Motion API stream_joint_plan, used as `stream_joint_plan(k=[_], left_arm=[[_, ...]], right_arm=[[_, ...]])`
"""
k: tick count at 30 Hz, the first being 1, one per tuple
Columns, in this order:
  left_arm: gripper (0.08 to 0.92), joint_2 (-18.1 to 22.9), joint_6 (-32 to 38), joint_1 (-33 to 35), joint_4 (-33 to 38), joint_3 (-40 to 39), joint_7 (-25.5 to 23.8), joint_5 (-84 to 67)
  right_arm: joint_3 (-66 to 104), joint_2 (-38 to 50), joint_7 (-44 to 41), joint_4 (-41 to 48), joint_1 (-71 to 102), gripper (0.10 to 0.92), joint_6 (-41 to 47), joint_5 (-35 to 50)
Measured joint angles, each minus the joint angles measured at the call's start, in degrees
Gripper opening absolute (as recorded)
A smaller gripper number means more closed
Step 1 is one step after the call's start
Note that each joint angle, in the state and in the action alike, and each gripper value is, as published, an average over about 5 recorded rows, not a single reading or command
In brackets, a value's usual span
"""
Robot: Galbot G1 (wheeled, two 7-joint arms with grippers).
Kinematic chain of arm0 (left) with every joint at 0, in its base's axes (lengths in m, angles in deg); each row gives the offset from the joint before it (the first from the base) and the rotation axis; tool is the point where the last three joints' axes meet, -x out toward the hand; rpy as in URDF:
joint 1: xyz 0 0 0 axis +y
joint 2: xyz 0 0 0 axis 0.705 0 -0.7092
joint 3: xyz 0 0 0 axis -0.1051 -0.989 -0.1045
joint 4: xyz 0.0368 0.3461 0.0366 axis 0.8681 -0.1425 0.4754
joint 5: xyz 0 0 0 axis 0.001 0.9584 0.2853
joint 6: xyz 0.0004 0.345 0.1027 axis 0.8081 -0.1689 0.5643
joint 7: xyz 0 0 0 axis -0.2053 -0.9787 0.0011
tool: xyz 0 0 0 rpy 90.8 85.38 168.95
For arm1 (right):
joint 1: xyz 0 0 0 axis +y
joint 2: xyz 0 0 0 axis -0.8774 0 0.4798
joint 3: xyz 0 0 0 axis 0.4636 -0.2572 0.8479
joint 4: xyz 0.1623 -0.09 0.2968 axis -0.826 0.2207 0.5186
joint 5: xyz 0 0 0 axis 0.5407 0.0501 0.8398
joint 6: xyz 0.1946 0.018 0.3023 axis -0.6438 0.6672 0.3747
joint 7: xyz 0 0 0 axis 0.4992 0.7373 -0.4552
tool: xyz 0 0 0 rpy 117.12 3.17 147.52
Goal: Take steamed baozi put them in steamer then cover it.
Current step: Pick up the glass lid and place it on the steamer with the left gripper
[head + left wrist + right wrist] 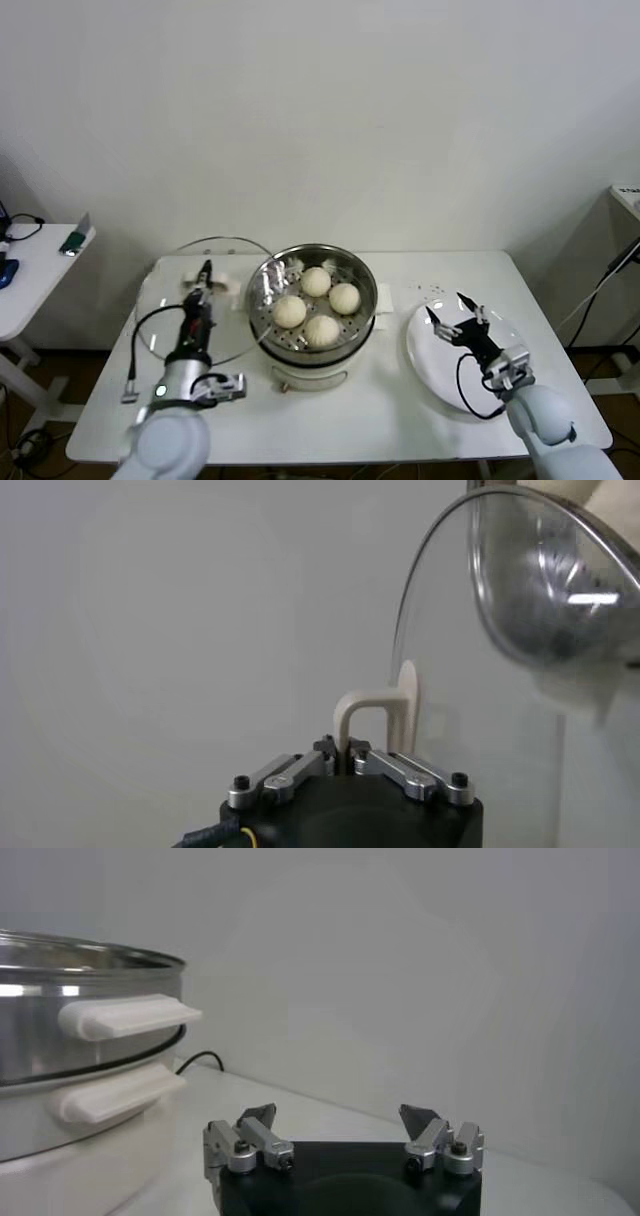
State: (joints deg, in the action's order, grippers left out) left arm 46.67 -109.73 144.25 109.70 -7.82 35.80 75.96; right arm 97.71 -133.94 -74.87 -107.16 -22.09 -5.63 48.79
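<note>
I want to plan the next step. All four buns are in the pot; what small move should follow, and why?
Probably the left hand, shut on the handle of the glass lid, should carry the lid sideways over the pot. The four buns already sit inside, and the pot is uncovered. The right hand waits open over the white plate.

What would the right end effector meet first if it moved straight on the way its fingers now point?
Likely nothing nearby: the open right end effector points across the white plate toward the back wall, passing right of the steamer. Depth is uncertain.
</note>
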Motion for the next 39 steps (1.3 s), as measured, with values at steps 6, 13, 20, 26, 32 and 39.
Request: stream_joint_plan(k=[6,13,20,26,32,39], left_arm=[[0.146,4.2,-2.0,-6.1,-2.4,-7.2,-4.1,3.1],[0.146,10.4,-2.2,-11.8,-6.9,-12.7,-7.2,6.1],[0.146,15.7,-2.2,-14.7,-11.4,-14.8,-7.8,7.5],[0.146,18.5,-2.2,-15.7,-14.4,-15.8,-7.9,8.3],[0.146,20.5,-2.2,-16.7,-16.4,-16.3,-8.2,8.7],[0.146,21.6,-2.2,-17.6,-18.0,-16.7,-8.4,9.0]], right_arm=[[-0.8,-0.1,0.1,1.1,-1.0,0.823,0.0,-0.6],[-0.3,0.1,0.1,1.7,-1.1,0.823,-0.2,-0.9],[0.2,0.1,0.1,2.2,-1.2,0.823,-0.4,-1.3],[0.3,-0.1,0.1,2.5,-1.4,0.823,-0.5,-1.6],[0.2,-0.3,0.1,3.0,-1.6,0.823,-0.5,-2.0],[0.3,-0.3,0.1,3.1,-1.6,0.823,-0.6,-2.2]])
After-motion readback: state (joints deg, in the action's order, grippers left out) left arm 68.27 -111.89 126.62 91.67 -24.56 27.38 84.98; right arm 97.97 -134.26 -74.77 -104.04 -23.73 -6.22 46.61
